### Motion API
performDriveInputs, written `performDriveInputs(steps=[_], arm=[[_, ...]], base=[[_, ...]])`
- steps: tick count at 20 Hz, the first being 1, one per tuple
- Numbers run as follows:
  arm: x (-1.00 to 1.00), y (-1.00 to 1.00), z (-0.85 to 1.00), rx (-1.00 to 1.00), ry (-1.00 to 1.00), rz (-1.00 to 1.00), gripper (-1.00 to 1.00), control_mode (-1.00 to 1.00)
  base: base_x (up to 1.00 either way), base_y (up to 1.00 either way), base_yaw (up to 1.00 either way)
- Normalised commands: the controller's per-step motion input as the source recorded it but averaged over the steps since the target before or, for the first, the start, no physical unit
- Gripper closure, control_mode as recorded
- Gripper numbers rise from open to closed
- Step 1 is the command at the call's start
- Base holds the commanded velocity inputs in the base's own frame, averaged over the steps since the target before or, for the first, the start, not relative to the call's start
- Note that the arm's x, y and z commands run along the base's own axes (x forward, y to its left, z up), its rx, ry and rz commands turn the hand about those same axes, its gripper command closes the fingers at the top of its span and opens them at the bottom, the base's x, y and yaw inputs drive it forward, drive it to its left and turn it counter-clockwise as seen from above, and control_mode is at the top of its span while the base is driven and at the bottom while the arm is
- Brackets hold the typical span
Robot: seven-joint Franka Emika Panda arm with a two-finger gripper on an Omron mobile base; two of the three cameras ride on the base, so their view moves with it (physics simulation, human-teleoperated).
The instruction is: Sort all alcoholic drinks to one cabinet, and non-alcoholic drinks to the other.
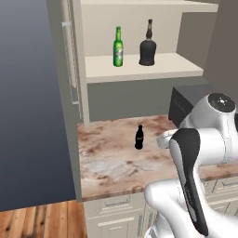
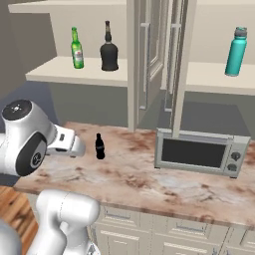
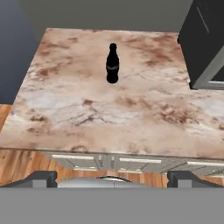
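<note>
One cola [image 3: 112, 63] is standing upright on the bench [image 3: 109, 113]; end effector [image 3: 113, 179], spread and empty, is probably aiming there—descend centred, pinching mid-body.

We can't read any txt — the green beer bottle [image 1: 118, 46] beside the squat black bottle [image 1: 148, 47] has a label, the cola bottle [image 3: 112, 64] below has a band — both too small & blurred.
</note>
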Motion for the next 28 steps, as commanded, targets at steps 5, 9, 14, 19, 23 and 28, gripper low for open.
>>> performDriveInputs(steps=[5,9,14,19,23,28], arm=[[0.8,0.12,-0.11,0.0,0.0,0.0,-1.0,-1.0],[0.59,0.0,-0.5,0.0,0.0,0.0,-1.0,-1.0],[0.51,0.0,-0.55,0.0,-0.06,0.01,-1.0,-1.0],[0.41,0.0,-0.23,0.0,-0.08,0.02,-1.0,-1.0],[0.31,0.0,-0.06,0.0,-0.02,0.0,-1.0,-1.0],[0.26,0.0,-0.05,0.0,0.0,0.0,-1.0,-1.0]], base=[[0.0,0.0,0.0],[0.0,0.0,0.0],[0.0,0.0,0.0],[0.0,0.0,0.0],[0.0,0.0,0.0],[0.0,0.0,0.0]])
